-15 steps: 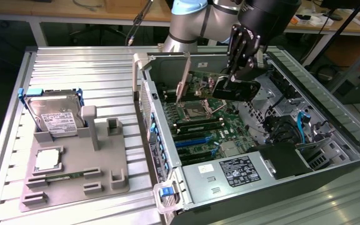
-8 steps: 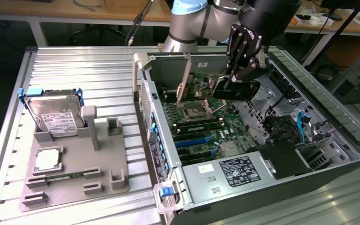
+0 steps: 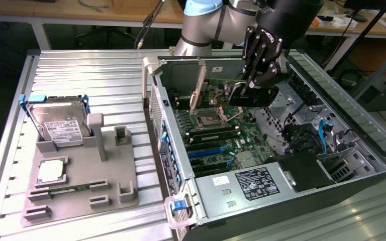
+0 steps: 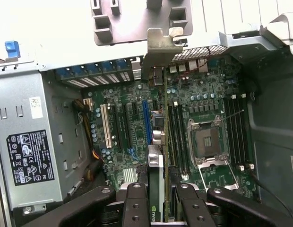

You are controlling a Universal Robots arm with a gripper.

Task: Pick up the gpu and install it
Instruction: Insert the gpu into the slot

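Holding gpu (image 4: pixel 158 165) edge-on: gripper (image 4: pixel 158 208) partly closed, fingers (image 4: pixel 135 205) clamped on card's two faces, above motherboard (image 4: pixel 127 142) inside open case (image 3: pixel 354 133).

Risks, as judged:
- silver bracket (image 4: pixel 160 42) snagging case rear wall
- card edge landing beside blue slot (image 4: pixel 146 120), not in it
- tilt in grip jamming contacts

Memory slots (image 4: pixel 178 137) just beside card, CPU socket (image 4: pixel 208 139) near. Power supply (image 3: pixel 253 183) well apart. Hard drive (image 3: pixel 59 123) on grey fixture (image 3: pixel 112 186), outside case.

Hand (image 3: pixel 255 84) grips the dark gpu (image 3: pixel 252 97) above the motherboard (image 3: pixel 213 135) inside the open PC case (image 3: pixel 354 145), exterior view's right. Hard drive (image 3: pixel 60 123) stands in the gray fixture (image 3: pixel 106 181) on the table (image 3: pixel 86 70), exterior view's left.
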